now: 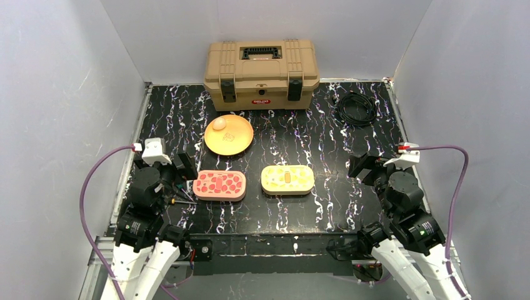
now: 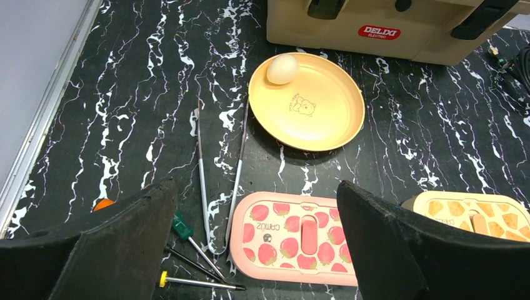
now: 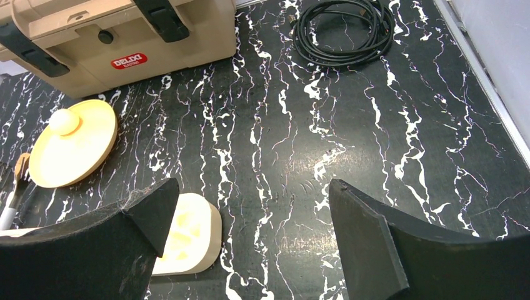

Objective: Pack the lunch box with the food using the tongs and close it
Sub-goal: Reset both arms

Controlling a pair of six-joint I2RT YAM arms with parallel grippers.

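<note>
A white egg (image 2: 282, 69) lies at the far rim of an orange plate (image 2: 325, 122). Metal tongs (image 2: 201, 164) lie flat on the table, just left of a pink strawberry-print lunch box (image 2: 294, 237) with its lid on. A yellow lunch box (image 1: 287, 179), also lidded, sits to its right. A small orange piece (image 2: 103, 204) peeks out behind my left finger. My left gripper (image 2: 256, 187) hovers open over the tongs and the pink box, holding nothing. My right gripper (image 3: 253, 184) is open and empty, right of the yellow box (image 3: 187, 234).
A tan toolbox (image 1: 261, 74) stands at the back centre. A coiled black cable (image 1: 356, 108) lies at the back right. A few small screwdrivers (image 2: 187, 250) lie beside the pink box's near left corner. Grey walls enclose the table on three sides.
</note>
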